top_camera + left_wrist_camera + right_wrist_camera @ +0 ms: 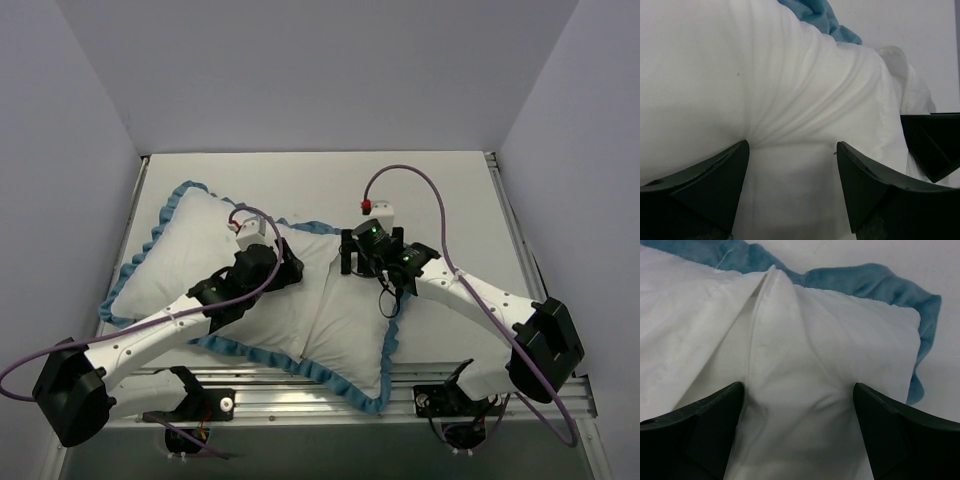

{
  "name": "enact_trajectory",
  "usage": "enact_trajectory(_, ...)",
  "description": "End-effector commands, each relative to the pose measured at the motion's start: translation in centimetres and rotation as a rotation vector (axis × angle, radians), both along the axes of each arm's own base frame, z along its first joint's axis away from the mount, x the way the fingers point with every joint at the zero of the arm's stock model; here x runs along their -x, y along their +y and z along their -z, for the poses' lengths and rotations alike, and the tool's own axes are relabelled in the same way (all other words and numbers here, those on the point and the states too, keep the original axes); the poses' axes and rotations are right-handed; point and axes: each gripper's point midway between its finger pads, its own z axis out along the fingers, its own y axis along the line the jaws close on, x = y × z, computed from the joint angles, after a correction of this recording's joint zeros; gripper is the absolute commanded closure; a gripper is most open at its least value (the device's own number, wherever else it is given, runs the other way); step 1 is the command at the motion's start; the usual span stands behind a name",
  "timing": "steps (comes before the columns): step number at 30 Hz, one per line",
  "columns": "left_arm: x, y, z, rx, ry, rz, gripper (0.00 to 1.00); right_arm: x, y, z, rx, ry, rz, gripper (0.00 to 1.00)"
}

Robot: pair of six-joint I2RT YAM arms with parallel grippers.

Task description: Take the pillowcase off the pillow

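Observation:
The pillowcase point(180, 250) lies plain white face up on the table, with its teal ruffled edging point(130, 270) all round. It looks plump; the pillow is hidden inside or I cannot tell it apart from the cover. My left gripper point(292, 265) is open near the middle crease, and in the left wrist view point(792, 145) its fingers press into wrinkled white fabric point(790, 90). My right gripper point(355, 262) is open just right of it. In the right wrist view point(799, 387) its fingers straddle a raised fold of white fabric point(785, 340) near the teal edging point(865, 282).
The white table point(440, 190) has grey walls on three sides. A metal rail point(300, 385) runs along the near edge by the arm bases. A finger of the right gripper point(932, 145) shows at the right of the left wrist view, close to my left gripper.

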Motion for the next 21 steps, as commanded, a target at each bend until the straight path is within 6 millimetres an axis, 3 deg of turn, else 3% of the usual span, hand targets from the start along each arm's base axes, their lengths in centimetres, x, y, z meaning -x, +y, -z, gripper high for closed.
enact_trajectory(1,3.1,4.0,6.0,-0.09,0.16,-0.105,0.2,1.2,-5.7,1.8,0.102,0.03,0.143,0.15)
enact_trajectory(5,4.3,5.4,7.7,-0.083,0.186,-0.145,0.2,1.4,-9.8,2.2,0.131,0.031,0.268,0.25)
enact_trajectory(9,4.6,6.1,8.0,-0.095,0.19,-0.162,0.2,1.3,-11.4,1.8,0.164,0.017,0.322,0.32)
enact_trajectory(12,4.7,6.5,8.2,-0.107,0.198,-0.177,0.2,1.1,-11.7,2.0,0.183,0.023,0.337,0.39)
enact_trajectory(17,4.7,6.6,7.8,-0.098,0.186,-0.18,0.2,1.6,-11.4,4.0,0.136,0.07,0.322,0.48)
enact_trajectory(20,4.6,6.1,6.7,-0.09,0.163,-0.14,0.2,1.9,-11.1,5.0,0.073,0.08,0.315,0.6)
enact_trajectory(21,4.7,5.7,6.1,-0.084,0.155,-0.112,0.2,2.0,-10.2,5.1,0.019,0.091,0.281,0.62)
